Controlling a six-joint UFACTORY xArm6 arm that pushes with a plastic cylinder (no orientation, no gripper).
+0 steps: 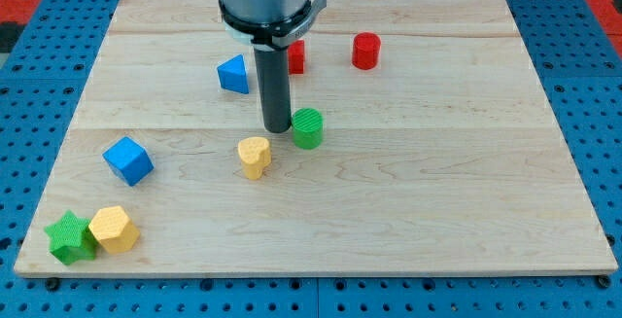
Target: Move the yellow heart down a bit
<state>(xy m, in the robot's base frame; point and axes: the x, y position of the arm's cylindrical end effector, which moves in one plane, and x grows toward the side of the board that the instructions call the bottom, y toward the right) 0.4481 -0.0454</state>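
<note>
The yellow heart lies near the middle of the wooden board. My tip is just above and to the right of it, a small gap apart. A green cylinder stands right next to my tip on its right, close to touching. The rod comes down from the arm's mount at the view's top.
A blue triangular block lies left of the rod. A red block is partly hidden behind the rod, and a red cylinder stands to its right. A blue cube is at the left. A green star and a yellow hexagon sit at the bottom left corner.
</note>
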